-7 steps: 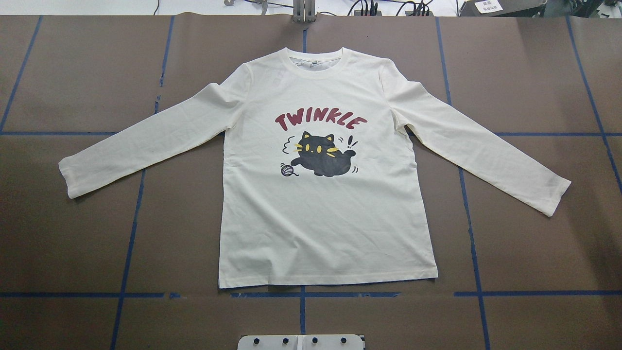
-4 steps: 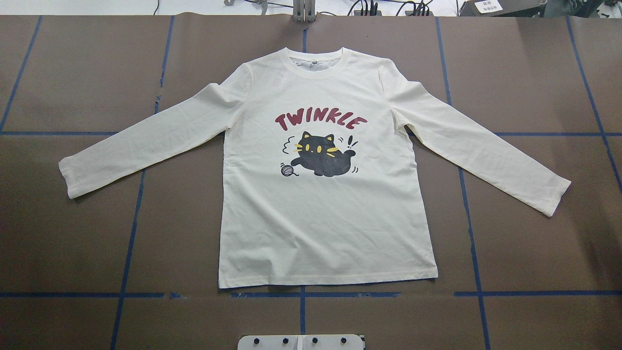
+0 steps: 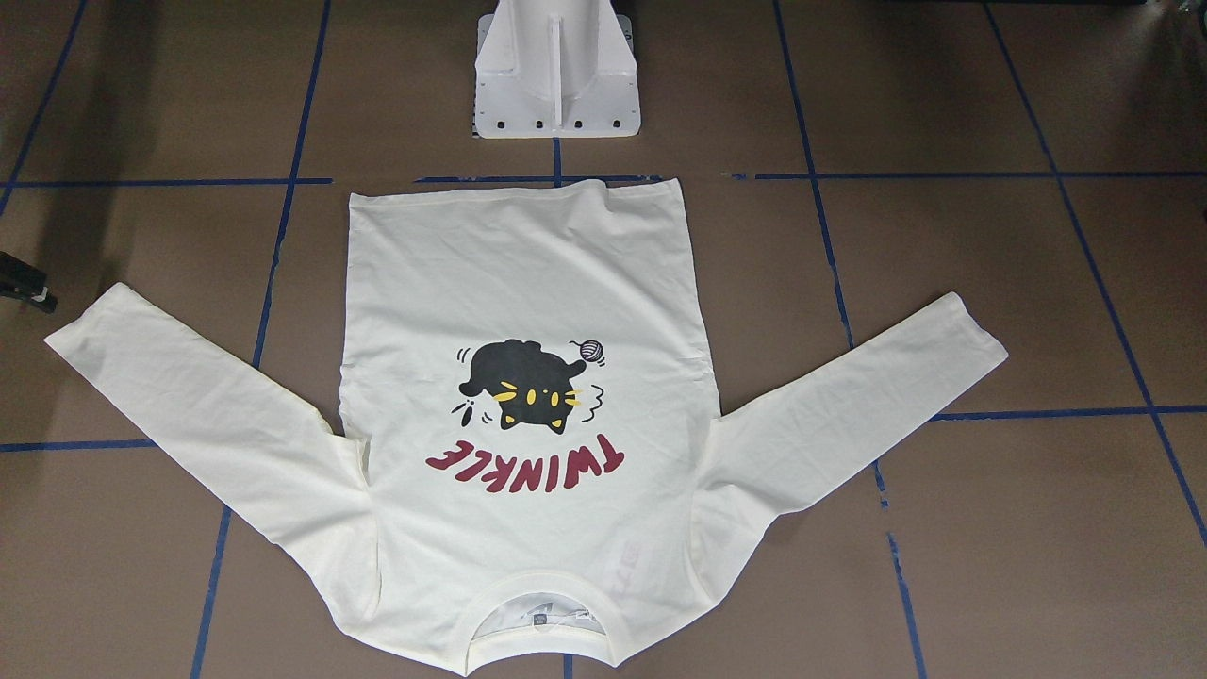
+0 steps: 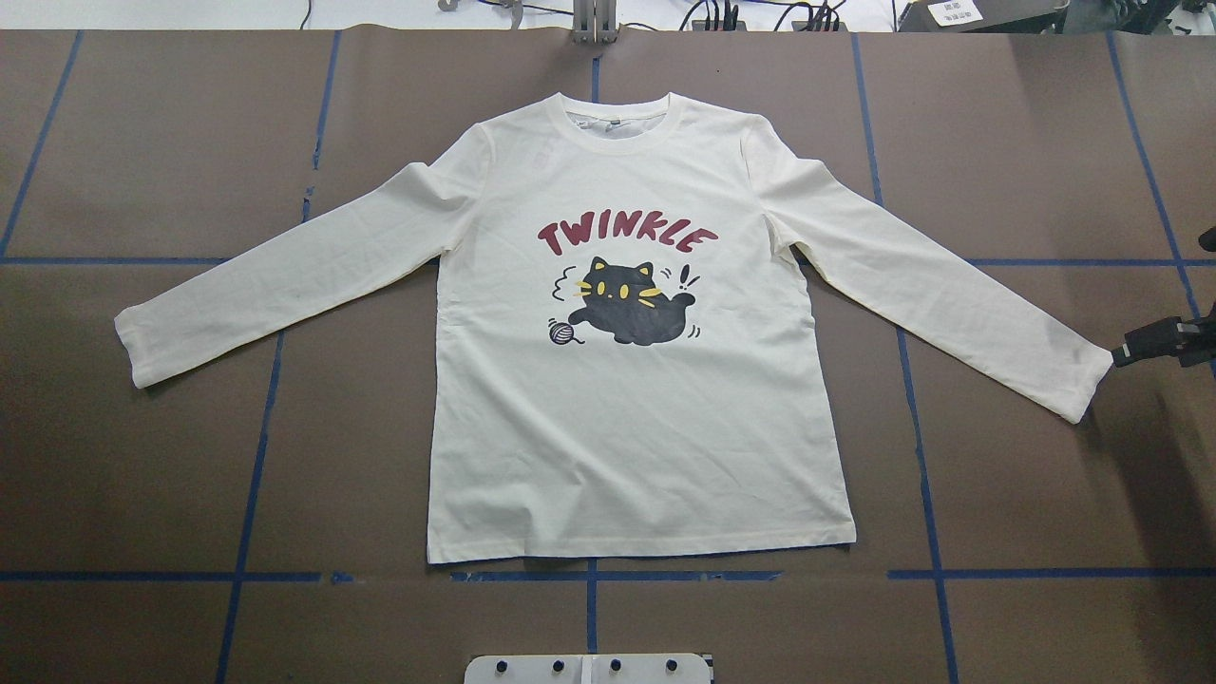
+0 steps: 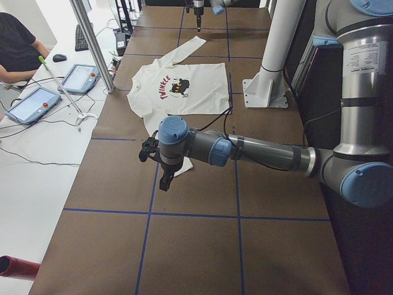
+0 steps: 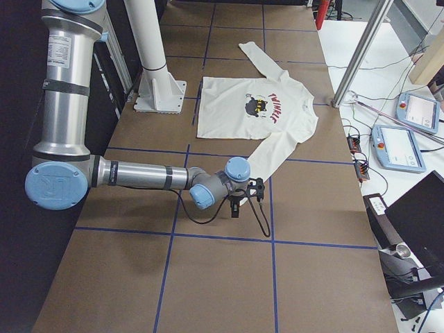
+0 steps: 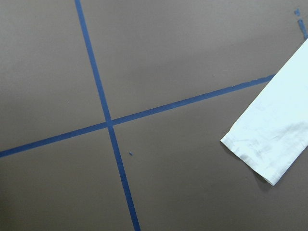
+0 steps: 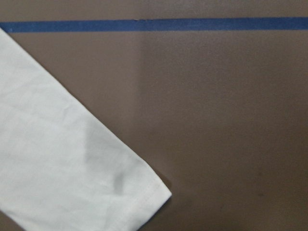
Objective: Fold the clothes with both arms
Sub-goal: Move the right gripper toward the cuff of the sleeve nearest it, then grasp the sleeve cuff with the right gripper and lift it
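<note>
The clothes are one cream-white long-sleeved T-shirt [image 4: 636, 427] with a black cat print, lying flat and face up, collar away from the robot, both sleeves spread out. My right gripper [image 4: 1140, 350] pokes in from the right edge, just off the right sleeve's cuff [image 4: 1083, 385]; that cuff [image 8: 72, 183] fills the right wrist view's lower left. I cannot tell whether that gripper is open or shut. My left gripper [image 5: 164, 181] hovers over the table near the left sleeve's cuff [image 7: 269, 139]. It shows only from the side, so I cannot tell its state.
The brown table is crossed by blue tape lines [image 4: 256, 456]. The white pedestal base [image 3: 556, 75] stands just behind the shirt's hem. Tablets [image 5: 80, 78] and cables lie on a white side bench, where a person [image 5: 15, 43] sits.
My right gripper has come into the overhead view at the right edge, next to the sleeve's cuff. The shirt has not moved.
</note>
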Tool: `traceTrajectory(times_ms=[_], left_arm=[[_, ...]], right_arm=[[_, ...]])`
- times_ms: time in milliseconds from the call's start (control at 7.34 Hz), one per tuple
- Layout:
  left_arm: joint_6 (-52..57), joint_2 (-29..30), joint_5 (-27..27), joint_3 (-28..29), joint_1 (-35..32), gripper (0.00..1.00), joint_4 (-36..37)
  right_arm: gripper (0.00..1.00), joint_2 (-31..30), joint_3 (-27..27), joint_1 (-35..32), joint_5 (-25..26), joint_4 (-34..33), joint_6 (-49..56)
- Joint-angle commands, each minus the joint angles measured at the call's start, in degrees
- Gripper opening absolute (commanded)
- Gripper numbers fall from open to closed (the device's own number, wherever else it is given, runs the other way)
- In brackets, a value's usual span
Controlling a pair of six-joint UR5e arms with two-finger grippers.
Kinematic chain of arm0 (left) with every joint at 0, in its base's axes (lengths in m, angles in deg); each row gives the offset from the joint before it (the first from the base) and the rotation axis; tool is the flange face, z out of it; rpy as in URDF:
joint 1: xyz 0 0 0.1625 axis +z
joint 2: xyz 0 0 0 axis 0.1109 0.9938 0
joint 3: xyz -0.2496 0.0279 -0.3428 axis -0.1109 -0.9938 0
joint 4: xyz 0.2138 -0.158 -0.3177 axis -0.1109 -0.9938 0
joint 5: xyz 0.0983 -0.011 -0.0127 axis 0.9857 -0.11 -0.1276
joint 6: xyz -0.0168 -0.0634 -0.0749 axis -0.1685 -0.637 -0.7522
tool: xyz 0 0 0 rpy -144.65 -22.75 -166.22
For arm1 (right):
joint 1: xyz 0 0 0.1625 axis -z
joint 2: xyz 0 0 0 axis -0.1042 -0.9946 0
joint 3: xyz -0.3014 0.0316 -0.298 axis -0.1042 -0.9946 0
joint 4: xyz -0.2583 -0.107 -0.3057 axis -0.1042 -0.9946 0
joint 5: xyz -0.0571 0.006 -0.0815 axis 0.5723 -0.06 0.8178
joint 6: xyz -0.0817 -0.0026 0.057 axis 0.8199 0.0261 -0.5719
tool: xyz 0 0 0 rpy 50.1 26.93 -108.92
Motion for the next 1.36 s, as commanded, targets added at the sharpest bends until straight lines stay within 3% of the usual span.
traceTrajectory(times_ms=[0,817,1090,1226], left_arm=[[-0.07,-0.02,-0.06,-0.16,0.01,1.00,-0.17],[0.02,-0.20,-0.14,-0.25,0.01,1.00,-0.25],[0.02,-0.20,-0.14,-0.25,0.01,1.00,-0.25],[0.02,-0.20,-0.14,-0.25,0.01,1.00,-0.25]], right_arm=[[0.77,0.85,-1.88,1.44,2.20,2.67,-6.58],[0.72,1.90,-3.19,3.02,2.38,2.58,-6.66],[0.58,2.26,-3.73,3.11,2.38,2.59,-6.66],[0.43,2.26,-3.99,3.11,2.38,2.59,-6.66]])
